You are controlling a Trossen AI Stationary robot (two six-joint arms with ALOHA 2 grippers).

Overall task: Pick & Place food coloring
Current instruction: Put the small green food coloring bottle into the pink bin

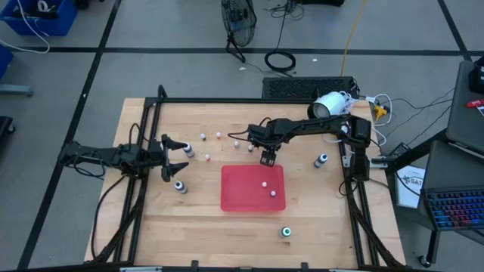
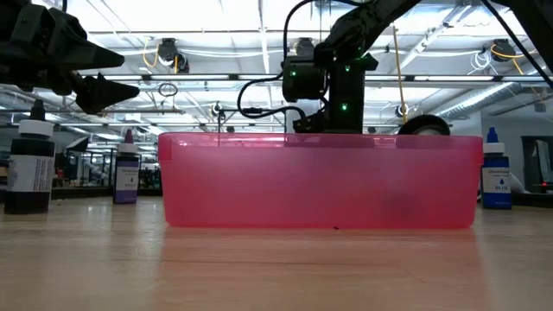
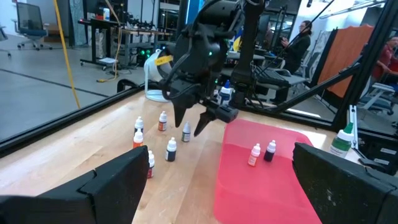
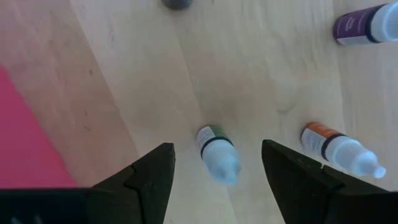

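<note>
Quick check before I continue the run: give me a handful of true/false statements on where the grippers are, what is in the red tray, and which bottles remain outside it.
1. The red tray holds two small bottles. True.
2. The right gripper is shut on a bottle. False: its fingers are open, poised over a small green-labelled bottle standing on the wood, which shows between them in the right wrist view.
3. The left gripper is over the tray. False: it waits open near the table's left side, away from the tray.
4. The green-capped bottle is outside the tray. True: it stands on the wood between the tray and the table's front edge.
5. All the bottles are already in the tray. False: several still stand on the wood behind it.
</note>
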